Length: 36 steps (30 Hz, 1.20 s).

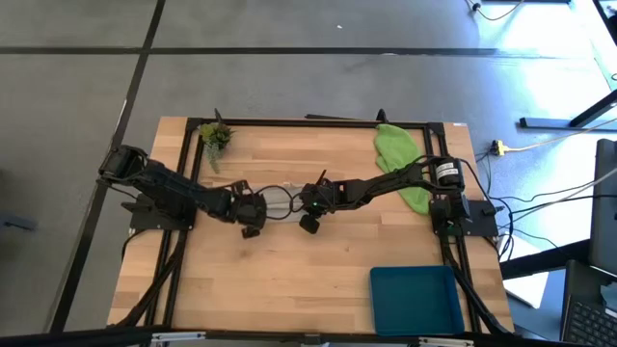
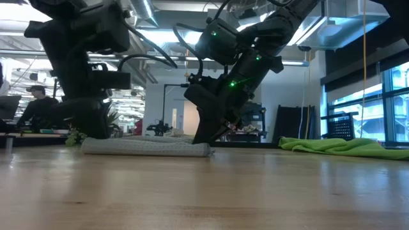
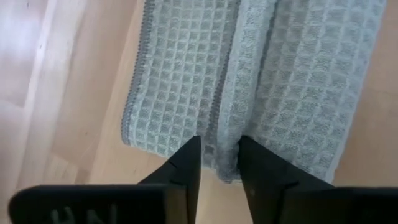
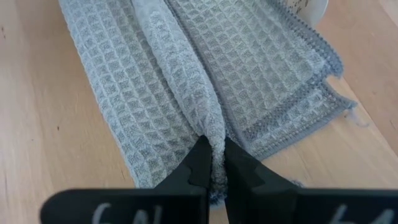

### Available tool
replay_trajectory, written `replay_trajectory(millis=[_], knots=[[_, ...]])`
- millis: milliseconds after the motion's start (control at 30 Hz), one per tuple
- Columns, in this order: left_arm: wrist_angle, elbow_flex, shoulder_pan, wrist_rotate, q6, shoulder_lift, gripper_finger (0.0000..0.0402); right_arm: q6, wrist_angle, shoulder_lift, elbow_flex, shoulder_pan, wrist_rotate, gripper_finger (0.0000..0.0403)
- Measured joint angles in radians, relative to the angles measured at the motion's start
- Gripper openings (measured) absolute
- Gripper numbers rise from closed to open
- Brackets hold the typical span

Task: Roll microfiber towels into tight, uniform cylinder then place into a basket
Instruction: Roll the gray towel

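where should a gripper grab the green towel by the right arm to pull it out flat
Probably the far end of the green towel, coming straight down from above. It lies crumpled along the table's right edge, its near end running under the right arm, so only the far end sits clear. Both grippers are busy with the grey towel.

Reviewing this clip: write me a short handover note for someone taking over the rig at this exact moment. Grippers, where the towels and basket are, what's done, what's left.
Left gripper: down at one end of the grey towel, opening around a raised fold.
Right gripper: at the other end, shut on the same ridge of cloth.
Grey towel: mid-table between the two arms, partly folded lengthwise and low on the wood, not yet a tight cylinder.
Green towel: loose and unrolled at the far right of the table, partly under the right arm.
Basket: near right corner, with no towel in it.
Done: grey roll begun.
Left: finish and basket it, then the green one.
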Motion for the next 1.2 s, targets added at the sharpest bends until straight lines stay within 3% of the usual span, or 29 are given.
replay_trajectory(millis=[333,467,867,1200], knots=[[-0.228,0.159,0.019,-0.029,0.027,-0.028,0.0099,0.000,0.001,0.000,0.000,0.000,0.000,0.0021],[-0.219,0.187,-0.007,-0.020,0.027,-0.061,0.0100,0.000,0.001,0.000,0.000,0.000,0.000,0.0021],[0.222,-0.054,-0.045,0.032,0.079,-0.047,0.0097,0.004,0.001,0.000,0.000,0.000,-0.001,0.0021],[0.364,-0.172,-0.014,0.073,0.071,-0.050,0.0097,0.000,0.003,0.001,0.000,-0.001,-0.016,0.0051]])
